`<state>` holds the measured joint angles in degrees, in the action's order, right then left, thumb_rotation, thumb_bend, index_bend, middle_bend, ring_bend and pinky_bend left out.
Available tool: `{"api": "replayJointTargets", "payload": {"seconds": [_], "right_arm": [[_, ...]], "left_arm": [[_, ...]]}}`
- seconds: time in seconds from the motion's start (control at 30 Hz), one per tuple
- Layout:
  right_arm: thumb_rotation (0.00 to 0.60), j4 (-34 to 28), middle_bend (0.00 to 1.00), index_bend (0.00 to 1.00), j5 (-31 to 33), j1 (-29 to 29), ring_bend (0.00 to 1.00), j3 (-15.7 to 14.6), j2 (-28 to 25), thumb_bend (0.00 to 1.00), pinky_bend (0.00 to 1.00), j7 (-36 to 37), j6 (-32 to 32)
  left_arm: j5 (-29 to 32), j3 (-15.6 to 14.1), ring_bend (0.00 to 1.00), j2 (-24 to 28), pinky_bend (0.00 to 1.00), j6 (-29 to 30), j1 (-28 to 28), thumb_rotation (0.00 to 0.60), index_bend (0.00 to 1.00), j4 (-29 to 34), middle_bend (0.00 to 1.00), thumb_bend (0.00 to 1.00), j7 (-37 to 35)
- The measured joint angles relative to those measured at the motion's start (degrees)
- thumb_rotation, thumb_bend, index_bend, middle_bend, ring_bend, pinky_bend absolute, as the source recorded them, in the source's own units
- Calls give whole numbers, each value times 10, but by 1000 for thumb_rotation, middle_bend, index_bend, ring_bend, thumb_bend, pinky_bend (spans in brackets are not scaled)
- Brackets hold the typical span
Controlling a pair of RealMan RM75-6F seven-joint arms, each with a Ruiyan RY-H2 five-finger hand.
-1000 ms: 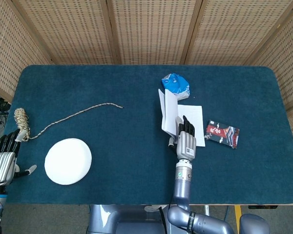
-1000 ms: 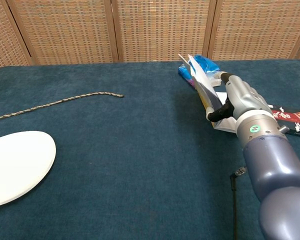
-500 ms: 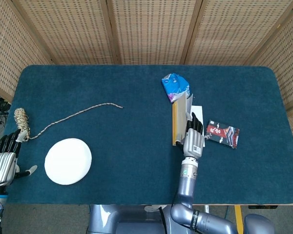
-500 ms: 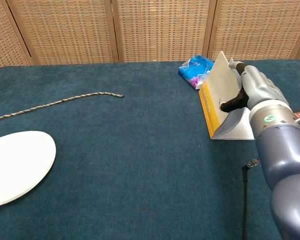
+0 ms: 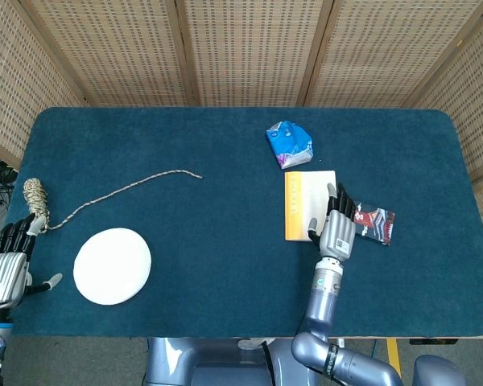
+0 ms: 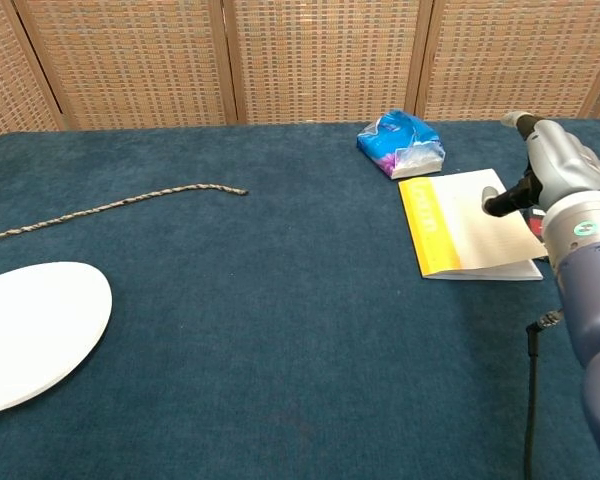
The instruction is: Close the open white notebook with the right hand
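Note:
The white notebook (image 5: 306,201) lies flat and closed on the blue table, its yellow spine strip facing left; the chest view shows the notebook (image 6: 470,230) with its cover down. My right hand (image 5: 336,229) sits at the notebook's right edge with fingers stretched out, and in the chest view the right hand (image 6: 560,180) has its thumb hovering above the cover. It holds nothing. My left hand (image 5: 6,261) hangs off the table's left front corner, fingers apart and empty; the chest view does not show it.
A blue plastic packet (image 5: 290,143) lies just behind the notebook. A dark red packet (image 5: 370,221) lies right of my right hand. A white round plate (image 5: 112,265) sits front left, with a rope (image 5: 121,191) running from a coil (image 5: 36,197).
The notebook's raised cover swung over to the right and came down flat, so the notebook went from open to closed. My right hand moved right along with it. The left hand stayed still.

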<state>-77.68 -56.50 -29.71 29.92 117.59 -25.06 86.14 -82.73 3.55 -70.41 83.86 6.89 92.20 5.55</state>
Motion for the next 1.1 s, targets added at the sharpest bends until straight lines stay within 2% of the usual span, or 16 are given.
{"api": "replayJointTargets", "payload": {"seconds": [0.13,0.33,0.47,0.67,0.97,1.1], "right_arm": [[600,-11,0,45,-11,9,0,-20,-21,408,0,5,-11],[600,-38,0,44,-32,31,0,-81,-98,288,0,5,-58],[600,-49,0,42,-74,52,0,-139,-171,261,0,7,-80],[600,-47,0,39,-134,91,0,-202,-256,242,0,46,-90],[600,-23,0,34,-210,130,0,-254,-325,238,0,93,-61],[600,-12,0,33,-225,142,0,-263,-345,238,0,113,-52]], "left_arm": [[1,1,0,1,0,2,-1,600,0,-1,0,102,-2],[4,2,0,0,0,1,-1,600,0,-4,0,102,4],[3,2,0,-3,0,4,-2,600,0,-6,0,102,11],[-1,3,0,-7,0,13,-3,600,0,-8,0,102,25],[-9,2,0,-8,0,31,-10,600,0,-3,0,102,43],[-12,2,0,-9,0,36,-11,600,0,-1,0,102,52]]}}
